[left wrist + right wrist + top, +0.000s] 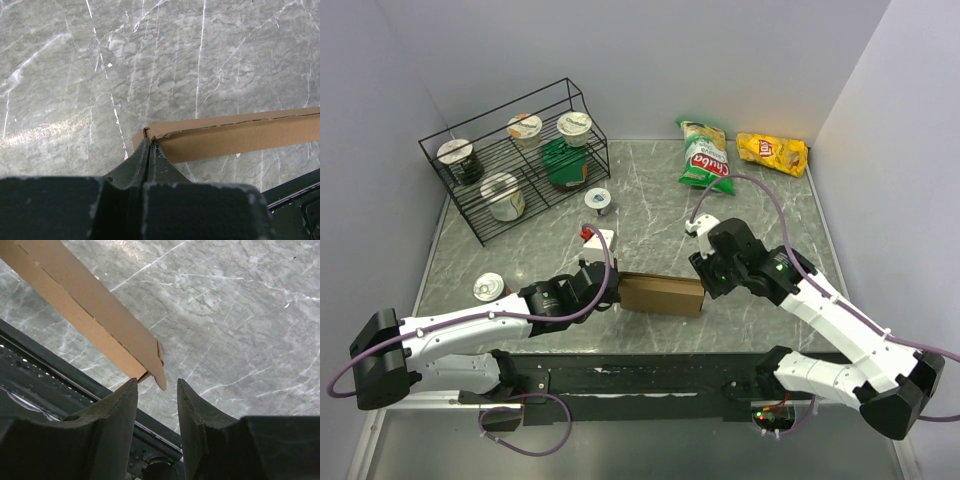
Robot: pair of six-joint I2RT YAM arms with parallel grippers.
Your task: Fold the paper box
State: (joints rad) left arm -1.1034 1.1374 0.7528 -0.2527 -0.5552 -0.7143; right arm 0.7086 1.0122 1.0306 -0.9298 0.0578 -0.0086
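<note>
The paper box (pixel 662 294) is a long brown cardboard piece with standing walls near the table's front edge, between the two arms. My left gripper (pixel 612 290) is at its left end. In the left wrist view the fingertips (pixel 149 142) are pressed together on the thin corner edge of the paper box (pixel 235 135). My right gripper (pixel 705 285) is at the right end. In the right wrist view its jaws (pixel 157 381) stand apart, and the pointed corner flap of the paper box (pixel 95 310) hangs just ahead of the gap, touching neither finger.
A black wire rack (pixel 510 150) with several cups stands at the back left. A green chip bag (pixel 705 155) and a yellow chip bag (pixel 772 152) lie at the back right. A small cup (pixel 598 200) and a can (pixel 488 287) sit left of centre. A black rail (pixel 620 380) runs along the front.
</note>
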